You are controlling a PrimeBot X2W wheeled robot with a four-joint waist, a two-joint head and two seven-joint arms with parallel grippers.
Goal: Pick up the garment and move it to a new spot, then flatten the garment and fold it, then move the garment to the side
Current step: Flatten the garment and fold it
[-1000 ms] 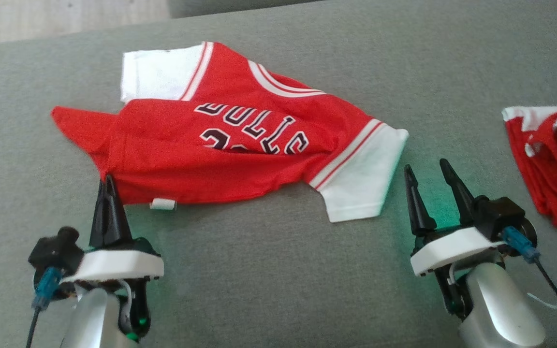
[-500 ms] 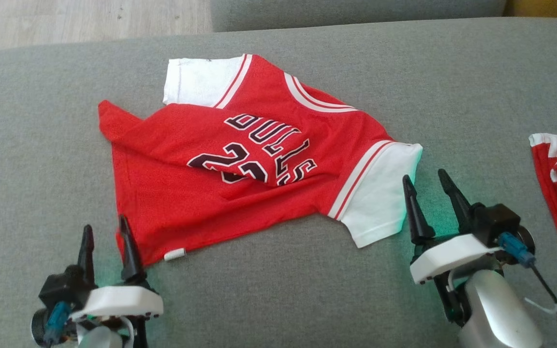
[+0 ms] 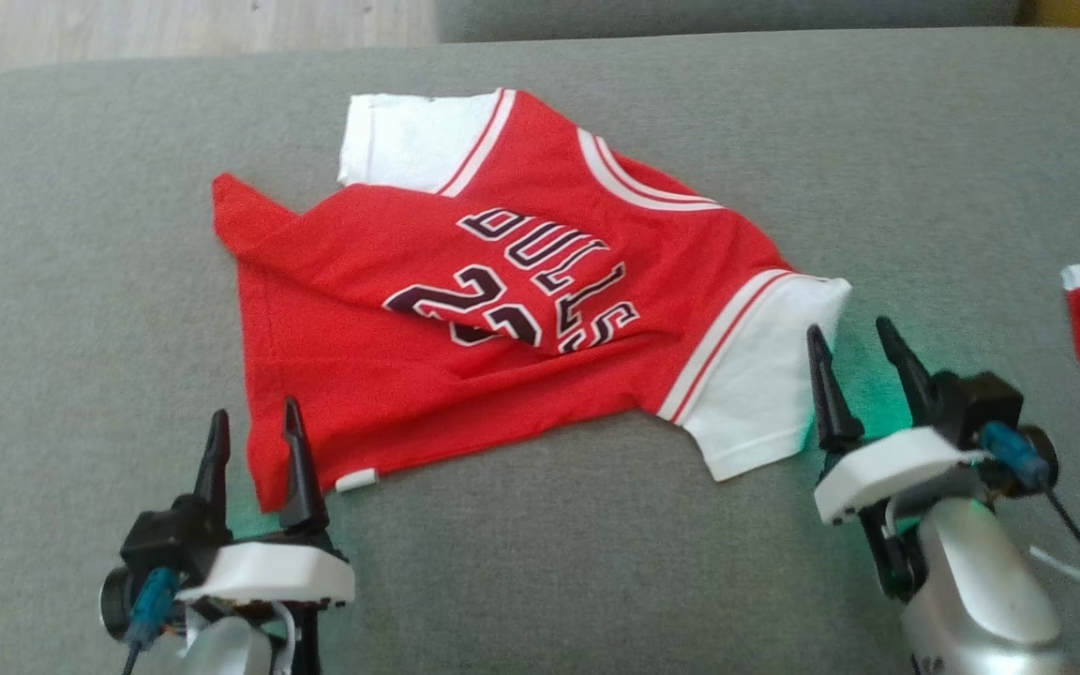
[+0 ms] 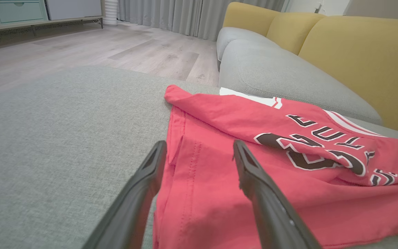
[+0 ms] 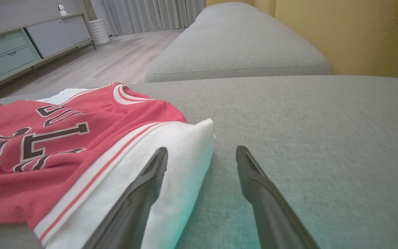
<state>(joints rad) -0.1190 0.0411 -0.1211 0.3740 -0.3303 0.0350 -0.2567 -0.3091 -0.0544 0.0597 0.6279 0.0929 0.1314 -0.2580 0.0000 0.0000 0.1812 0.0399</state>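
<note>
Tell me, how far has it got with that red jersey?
The jersey lies spread on the grey cushion, so placing looks done. In hand: flattening; it is creased across the lettering, and both jaws stand open, empty, left at the hem corner, right by the white sleeve. Folding and moving aside remain.

You have the left gripper (image 4: 199,146) spread wide, its fingers (image 4: 254,180) straddling the jersey's (image 4: 240,117) near-left edge on the grey cushion (image 4: 64,121).

Left hand (image 3: 255,409) and right hand (image 3: 849,325) both spread wide, pointing forward.
</note>
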